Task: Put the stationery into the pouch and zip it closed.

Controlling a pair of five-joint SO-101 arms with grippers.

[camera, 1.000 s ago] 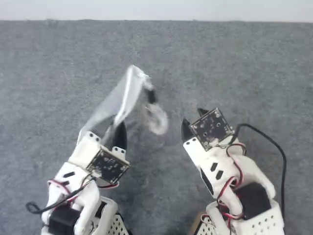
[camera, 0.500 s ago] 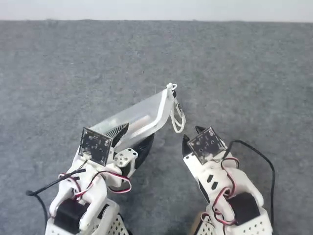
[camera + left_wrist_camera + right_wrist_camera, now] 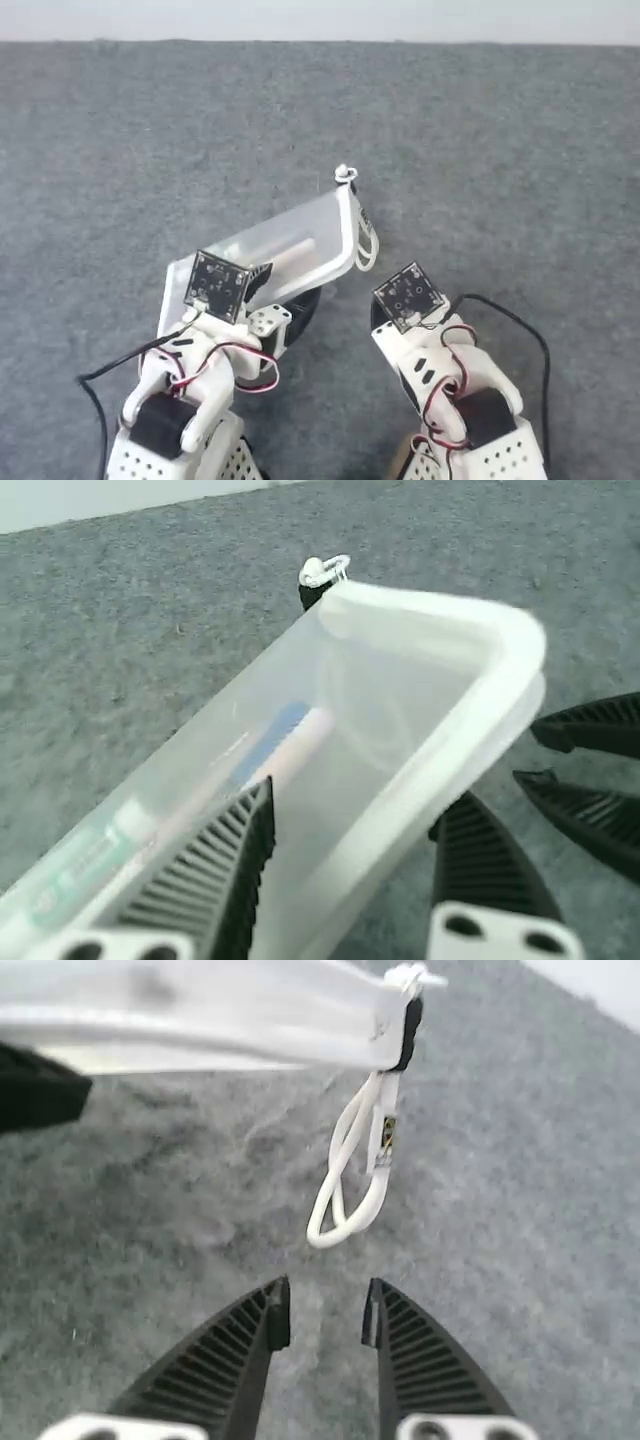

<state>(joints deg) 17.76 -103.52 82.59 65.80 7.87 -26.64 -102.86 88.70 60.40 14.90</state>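
A translucent pouch (image 3: 290, 245) lies slanted on the grey mat, and my left gripper (image 3: 280, 290) is part open around its near long edge. In the left wrist view the pouch (image 3: 400, 710) sits between the two black fingers of the left gripper (image 3: 360, 800), with pens (image 3: 270, 745) showing through its wall. A white cord loop (image 3: 366, 246) hangs from the zipper end. My right gripper (image 3: 320, 1305) is just short of that cord loop (image 3: 350, 1180), slightly open and holding nothing. The pouch (image 3: 200, 1010) runs beyond it. The right gripper (image 3: 530, 755) also shows beside the pouch in the left wrist view.
Grey felt mat (image 3: 480, 150) covers the table, bare on the far side and to both sides of the arms. A pale wall strip (image 3: 320, 20) marks the far edge. Cables trail from both arm bases.
The pouch came down from a raised, swinging pose to lie lower and flatter, its zipper end swung right. The left arm rotated with it. The right arm moved down.
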